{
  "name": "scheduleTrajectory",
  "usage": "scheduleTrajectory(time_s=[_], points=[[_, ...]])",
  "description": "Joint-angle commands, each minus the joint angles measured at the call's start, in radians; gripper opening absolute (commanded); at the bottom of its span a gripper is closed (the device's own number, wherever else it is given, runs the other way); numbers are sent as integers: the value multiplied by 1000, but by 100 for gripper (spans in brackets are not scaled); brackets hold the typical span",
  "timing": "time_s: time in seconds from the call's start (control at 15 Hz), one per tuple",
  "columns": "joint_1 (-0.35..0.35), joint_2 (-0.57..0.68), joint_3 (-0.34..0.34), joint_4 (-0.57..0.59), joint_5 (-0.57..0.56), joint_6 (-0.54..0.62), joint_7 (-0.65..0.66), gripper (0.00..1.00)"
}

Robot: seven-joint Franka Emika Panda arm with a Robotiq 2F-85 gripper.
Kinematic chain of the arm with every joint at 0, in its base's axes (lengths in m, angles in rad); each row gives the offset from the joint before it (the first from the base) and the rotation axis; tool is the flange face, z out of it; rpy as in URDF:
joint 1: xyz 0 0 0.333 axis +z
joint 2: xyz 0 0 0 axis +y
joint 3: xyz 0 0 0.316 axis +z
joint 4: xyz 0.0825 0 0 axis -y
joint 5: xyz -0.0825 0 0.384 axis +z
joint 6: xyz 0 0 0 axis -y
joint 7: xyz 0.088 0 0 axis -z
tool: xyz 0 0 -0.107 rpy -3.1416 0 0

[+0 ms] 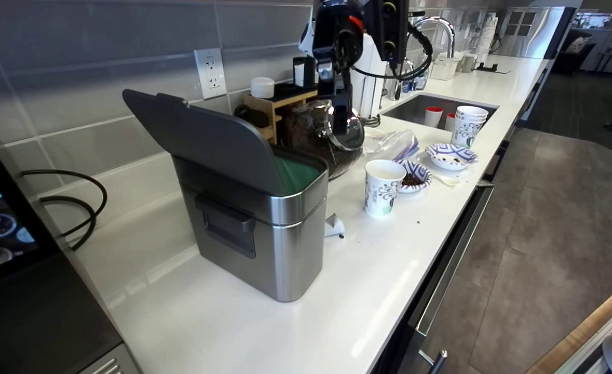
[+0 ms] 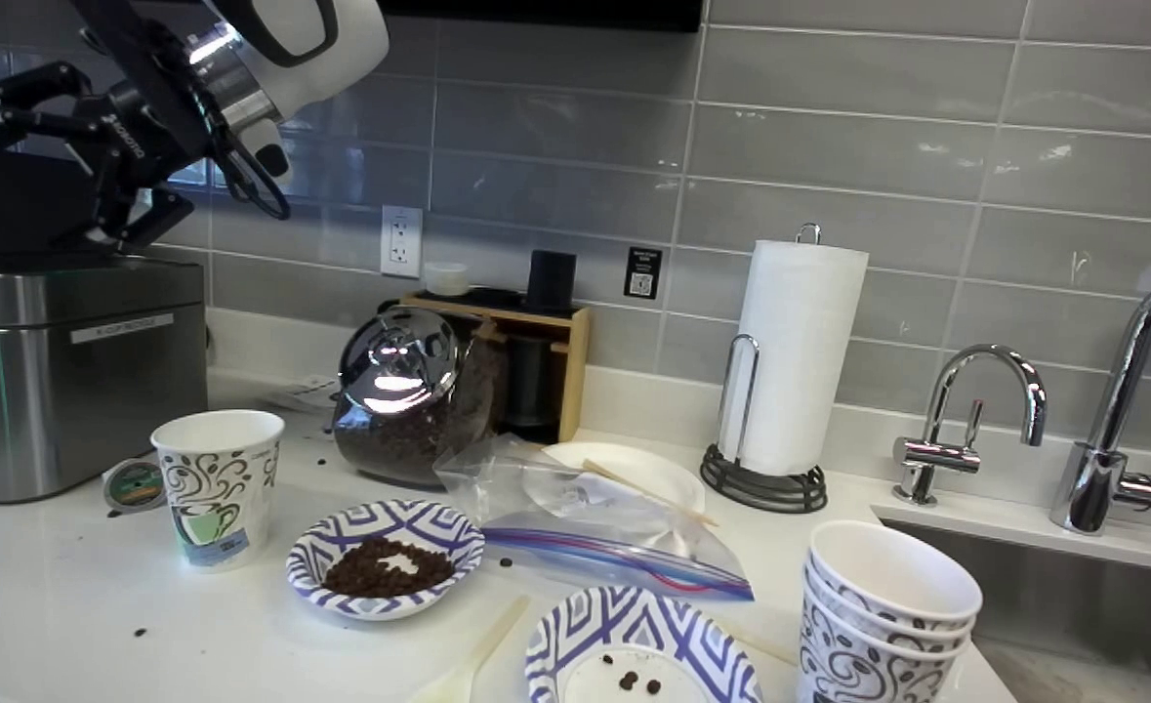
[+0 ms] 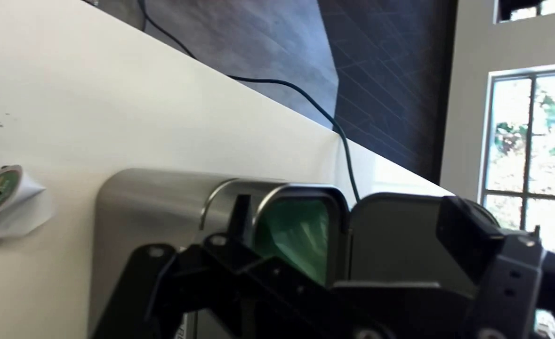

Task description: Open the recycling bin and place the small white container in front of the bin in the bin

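Note:
The recycling bin (image 1: 298, 249) is a brushed-steel box on the white counter. Its dark lid (image 1: 212, 137) stands open and a green liner shows inside. The bin also shows in an exterior view (image 2: 77, 391) and the wrist view (image 3: 136, 212). The small white container (image 2: 136, 485) lies tipped on its side by the bin, its round green-printed foil face showing. It also shows in an exterior view (image 1: 334, 226) and the wrist view (image 3: 25, 214). My gripper (image 3: 348, 219) is open and empty, above the bin's opening near the raised lid, well away from the container.
A patterned paper cup (image 2: 219, 493) stands close to the container. A bowl of coffee grounds (image 2: 390, 561), a glass jar (image 2: 409, 400) and a plastic bag (image 2: 614, 527) lie further along. A dark machine (image 1: 30, 270) stands beside the bin. The counter's front edge drops to the floor.

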Motion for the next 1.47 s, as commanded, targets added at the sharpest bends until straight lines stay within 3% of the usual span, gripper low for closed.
scheduleTrajectory(time_s=[0.0,0.47,0.87,1.4], points=[[1,-140,10,-170,-104,118,-138,100],[10,-271,23,-362,-215,362,-416,100],[40,-281,42,-449,-307,608,-611,100],[69,-230,67,-504,-363,785,-705,100]])
